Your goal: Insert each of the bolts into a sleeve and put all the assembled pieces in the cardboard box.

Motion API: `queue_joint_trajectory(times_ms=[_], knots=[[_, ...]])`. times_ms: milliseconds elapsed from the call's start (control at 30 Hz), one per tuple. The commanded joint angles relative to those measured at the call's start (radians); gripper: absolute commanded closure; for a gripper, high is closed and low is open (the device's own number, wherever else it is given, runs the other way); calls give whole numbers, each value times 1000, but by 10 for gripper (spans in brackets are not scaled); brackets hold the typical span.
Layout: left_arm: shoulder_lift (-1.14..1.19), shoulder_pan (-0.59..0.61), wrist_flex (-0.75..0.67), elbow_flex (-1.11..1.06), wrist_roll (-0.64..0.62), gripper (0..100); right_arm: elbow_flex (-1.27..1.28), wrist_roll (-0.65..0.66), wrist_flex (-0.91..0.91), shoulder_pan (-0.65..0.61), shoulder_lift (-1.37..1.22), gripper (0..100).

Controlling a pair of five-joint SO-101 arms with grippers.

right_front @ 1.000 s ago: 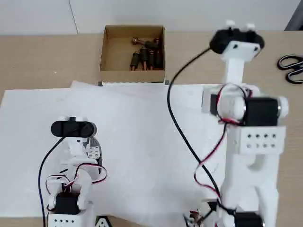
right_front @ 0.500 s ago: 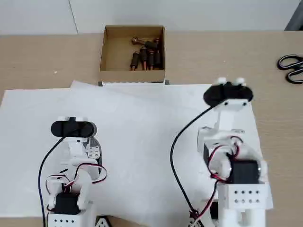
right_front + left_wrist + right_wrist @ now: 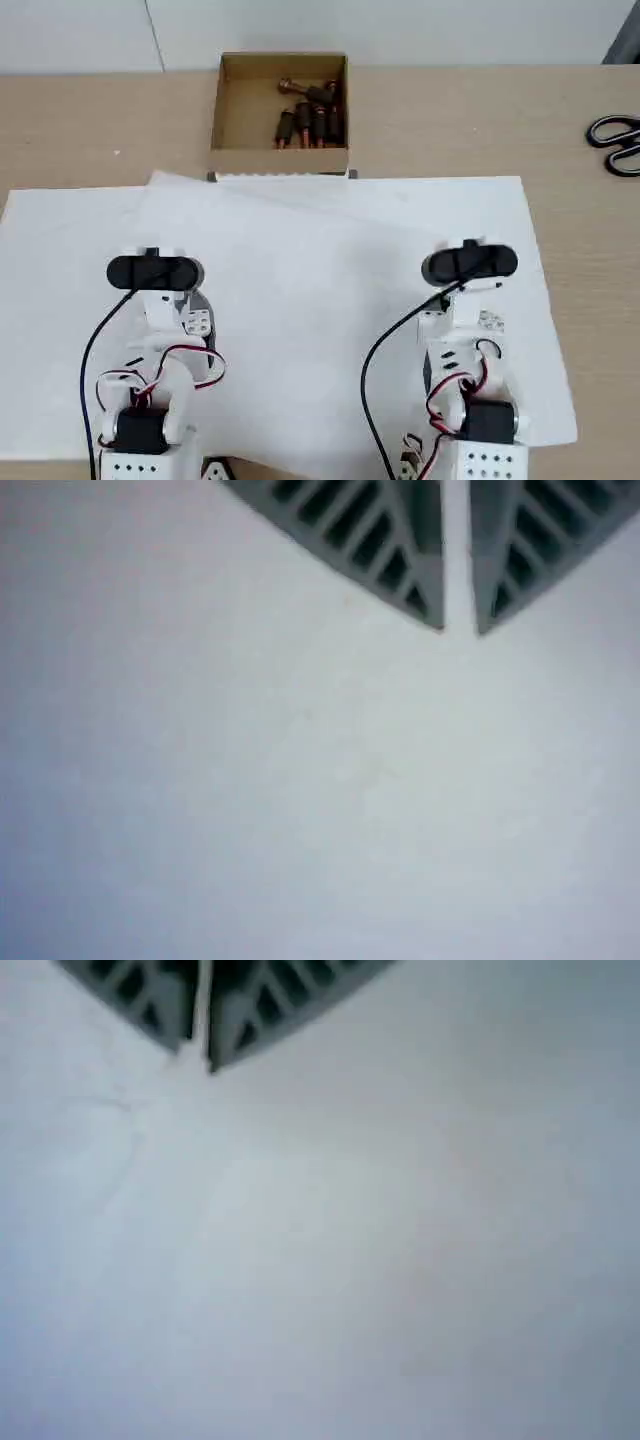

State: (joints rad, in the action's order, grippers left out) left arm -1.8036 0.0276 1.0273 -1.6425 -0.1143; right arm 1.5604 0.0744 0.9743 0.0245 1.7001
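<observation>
The cardboard box stands at the far middle of the table, and several brown assembled bolt-and-sleeve pieces lie in its right half. My left gripper is shut with nothing in it, pointing down close over the white paper. My right gripper is likewise shut and empty, just above the paper. In the high view both arms are folded back near the table's front edge, the left arm at the left and the right arm at the right.
A large white paper sheet covers the table's middle and front. Black scissors lie at the far right edge on the bare wood.
The right arm has drawn back from beside the box to the front edge and folded down. The left arm has kept still.
</observation>
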Motion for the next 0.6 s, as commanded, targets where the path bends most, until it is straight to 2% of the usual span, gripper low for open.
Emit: queue_joint_trajectory(times_ms=[0, 567], knots=[[-9, 5, 0, 5, 6, 994, 55, 12, -22, 8, 122, 995], [-9, 5, 0, 5, 6, 994, 123, 6, -53, 8, 114, 995]])
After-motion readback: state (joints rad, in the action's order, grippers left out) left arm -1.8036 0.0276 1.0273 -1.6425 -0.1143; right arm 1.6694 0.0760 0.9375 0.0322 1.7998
